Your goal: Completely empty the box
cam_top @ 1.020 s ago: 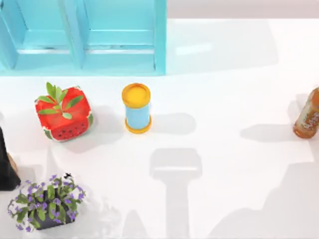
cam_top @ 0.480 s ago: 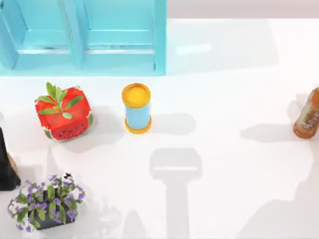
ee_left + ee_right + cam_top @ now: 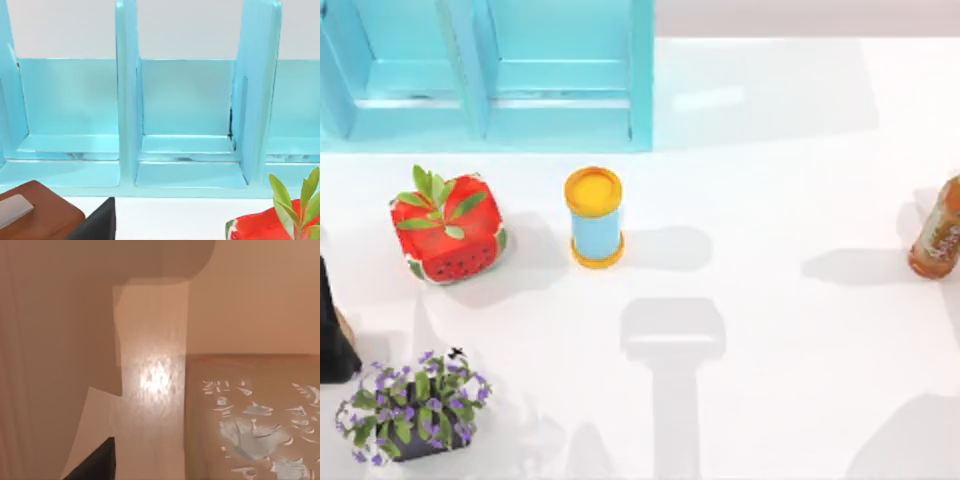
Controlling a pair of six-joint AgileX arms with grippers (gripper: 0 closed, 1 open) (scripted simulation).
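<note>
The light blue box (image 3: 485,75) stands at the table's back left, and the compartments that face me are bare inside. In the left wrist view the box (image 3: 185,125) is seen from low and near, again with bare compartments. My left gripper (image 3: 328,335) is a black shape at the table's left edge, in front of the box. A black part of it (image 3: 97,225) shows in the left wrist view. A black part of my right gripper (image 3: 95,465) shows against brown surfaces in the right wrist view.
A watermelon-patterned pot with a green plant (image 3: 447,228) and a blue can with a yellow lid (image 3: 594,217) stand in front of the box. A purple-flowered plant (image 3: 410,405) is at the front left. A brown bottle (image 3: 938,232) stands at the right edge. A brown object (image 3: 35,215) lies by the left gripper.
The arm shadow at the table's front right has shrunk and pulled back toward the right corner. None of the objects has moved.
</note>
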